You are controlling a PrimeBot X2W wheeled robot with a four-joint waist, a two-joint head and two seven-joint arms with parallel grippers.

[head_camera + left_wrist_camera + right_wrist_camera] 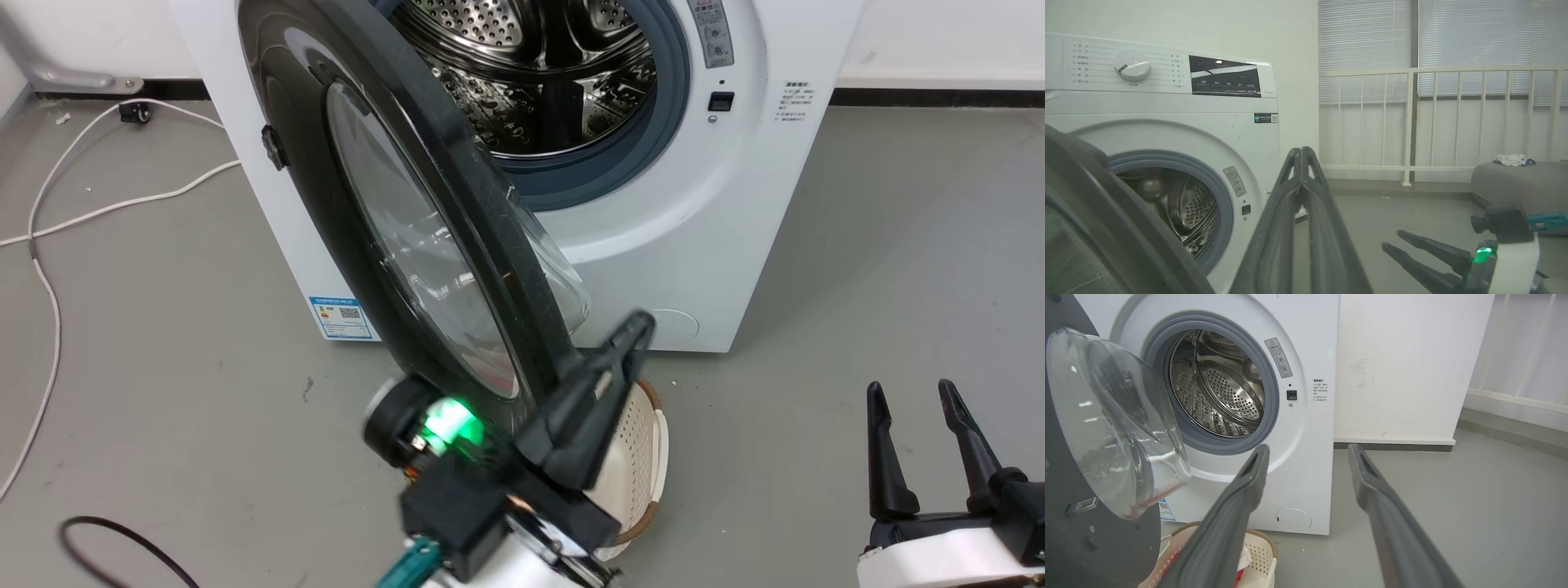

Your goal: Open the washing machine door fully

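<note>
The washing machine door (392, 229), a glossy black disc with a bulging clear glass bowl, is swung about halfway out from the white washing machine (678, 245), and the perforated steel drum (555, 73) is exposed. The left hand (633, 335) is pressed closed on nothing, just beside the door's lower rim. The right hand (911, 390) is spread and empty over bare grey floor (857, 269).

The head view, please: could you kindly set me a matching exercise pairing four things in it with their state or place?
Things:
1. washing machine door
2. left hand
3. right hand
4. laundry basket

States or places:
A. fingers spread apart, holding nothing
B. standing on the floor, partly hidden by the left arm
C. swung partly open
D. fingers pressed together, close to the door's rim

Pairs: 1-C, 2-D, 3-A, 4-B
</note>
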